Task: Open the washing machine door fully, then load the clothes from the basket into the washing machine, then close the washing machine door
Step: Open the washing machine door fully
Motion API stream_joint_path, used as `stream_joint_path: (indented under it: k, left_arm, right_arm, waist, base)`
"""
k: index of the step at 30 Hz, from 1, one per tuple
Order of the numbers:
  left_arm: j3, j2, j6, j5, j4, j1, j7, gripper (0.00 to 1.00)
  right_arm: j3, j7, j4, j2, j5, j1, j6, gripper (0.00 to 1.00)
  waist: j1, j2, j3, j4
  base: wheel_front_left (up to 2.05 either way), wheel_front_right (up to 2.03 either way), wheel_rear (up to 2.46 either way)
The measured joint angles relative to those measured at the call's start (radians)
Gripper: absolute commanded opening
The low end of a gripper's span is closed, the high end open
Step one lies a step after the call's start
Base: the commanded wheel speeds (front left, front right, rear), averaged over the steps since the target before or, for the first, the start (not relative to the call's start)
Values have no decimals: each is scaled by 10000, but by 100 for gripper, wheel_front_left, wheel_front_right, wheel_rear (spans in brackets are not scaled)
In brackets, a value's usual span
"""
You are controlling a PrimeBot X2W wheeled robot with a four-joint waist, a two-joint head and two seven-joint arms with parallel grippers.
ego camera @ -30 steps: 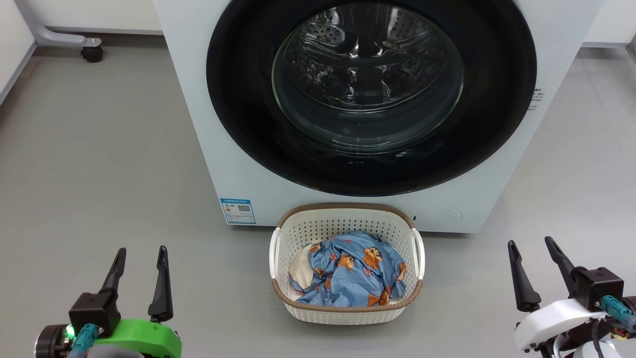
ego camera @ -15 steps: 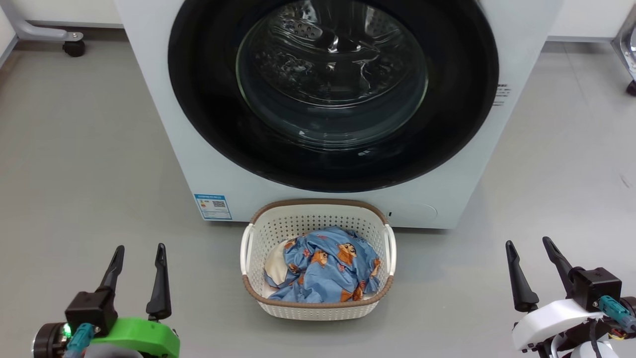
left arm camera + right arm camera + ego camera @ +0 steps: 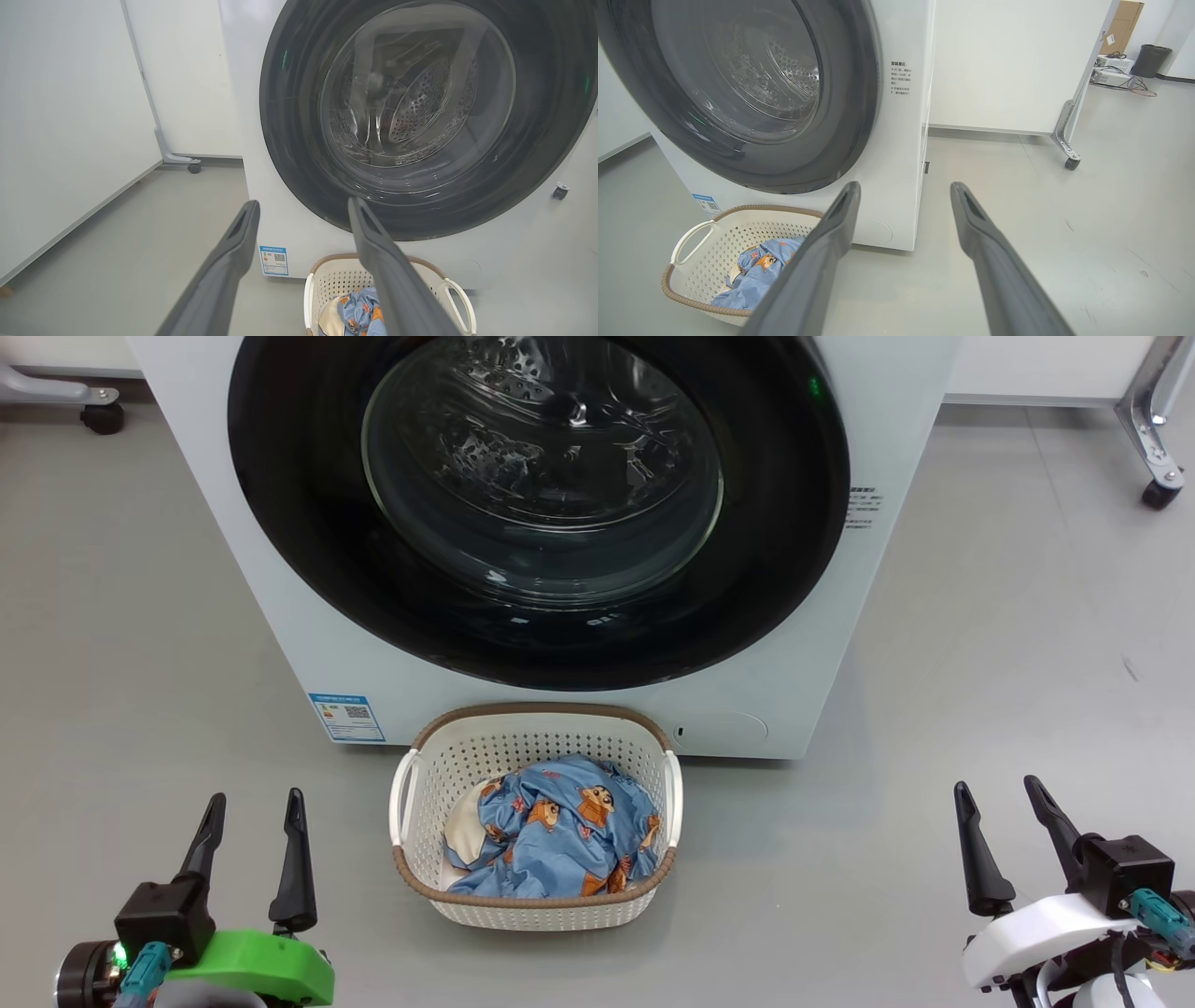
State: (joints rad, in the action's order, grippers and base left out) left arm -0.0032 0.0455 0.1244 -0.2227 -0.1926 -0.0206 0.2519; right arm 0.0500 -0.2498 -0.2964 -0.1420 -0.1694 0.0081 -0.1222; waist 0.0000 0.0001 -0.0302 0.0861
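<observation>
Unstarted: black-rimmed round door (image 3: 308, 569) shut, blue printed clothes (image 3: 560, 840) in cream perforated basket (image 3: 523, 756) below; left gripper (image 3: 256, 796), right gripper (image 3: 996, 785) jaws wide.

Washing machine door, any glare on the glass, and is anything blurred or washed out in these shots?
Head view: sharp, evenly lit, bright streaks on the washing machine door glass. Left wrist view: pale reflections veil the glass; the left gripper looks soft-edged. Right wrist view: the black rim reads washed-out grey.

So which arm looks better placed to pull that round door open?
Probably left: the left fingers, open, point at the lower rim of the washing machine door, while the right fingers aim past the washing machine at the floor. Handle side unclear, so tentative.
</observation>
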Motion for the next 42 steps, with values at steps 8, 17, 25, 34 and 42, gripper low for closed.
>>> stream_joint_path:
  k: [8, 17, 25, 34, 42]
  left_arm:
    - [-2, -6, 0, 0, 15, 0, 0, 100]
    - [-2, -12, 0, -4, 15, 1, 0, 100]
    - [0, -12, 0, -4, 15, 2, 0, 100]
    - [-2, -12, 0, -6, 15, 2, 0, 100]
    - [36, -13, 0, -94, 42, -1, 0, 100]
  right_arm:
    - [-82, -2, 194, 105, 6, -11, 0, 100]
    - [-98, -2, 309, 104, 44, -47, 0, 100]
    - [-79, -2, 349, 104, 44, -47, 0, 48]
    - [69, -2, 420, 107, 25, -47, 0, 0]
    - [-525, -2, 596, 702, -1227, -45, 0, 0]
  waist:
    - [0, 0, -19, -15]
    - [0, 0, -19, -32]
    - [0, 0, 6, -32]
    - [0, 0, 21, -37]
    - [0, 0, 10, -76]
  base:
    - [39, 39, -77]
    - [18, 18, -36]
    - [2, 2, -4]
    - [0, 0, 0]
    - [0, 0, 0]
